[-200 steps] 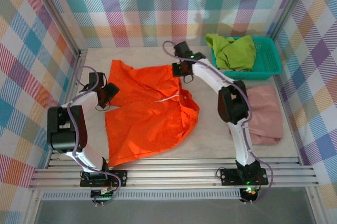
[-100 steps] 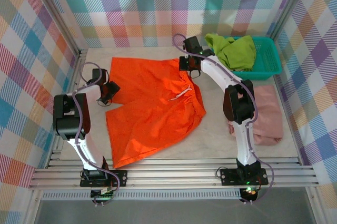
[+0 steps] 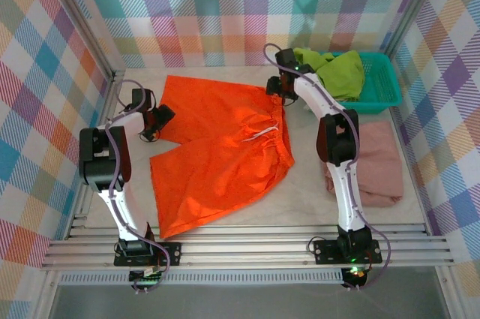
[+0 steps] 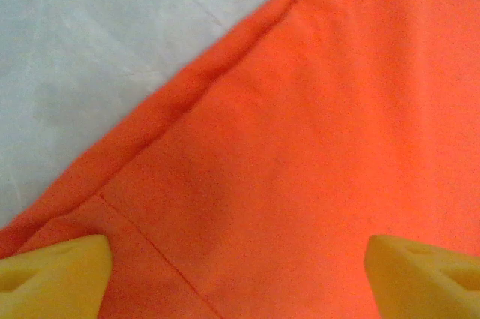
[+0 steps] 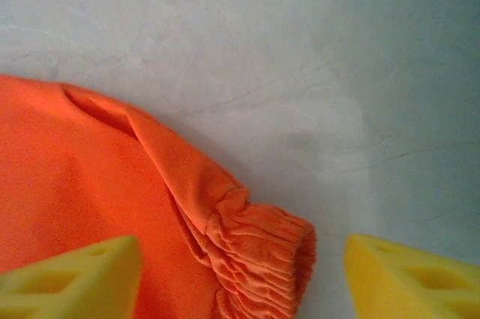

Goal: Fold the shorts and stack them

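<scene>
The bright orange shorts lie spread flat on the table, waistband to the right and white drawstring showing. My left gripper is at their left hem; its yellow pads stand wide apart over orange cloth, open and gripping nothing. My right gripper is open at the back right corner, where the gathered waistband corner lies loose between its yellow pads. The lime green shorts are heaped in the teal basket. The dusty pink shorts lie folded at the right.
The teal basket stands at the back right, close to my right arm. Plaid walls and metal frame posts enclose the table. Bare tabletop lies between the orange and the pink shorts.
Both arms moved toward the back, drawing the orange shorts out flat. My right gripper opened and let go of the waistband corner. My left gripper opened wider.
</scene>
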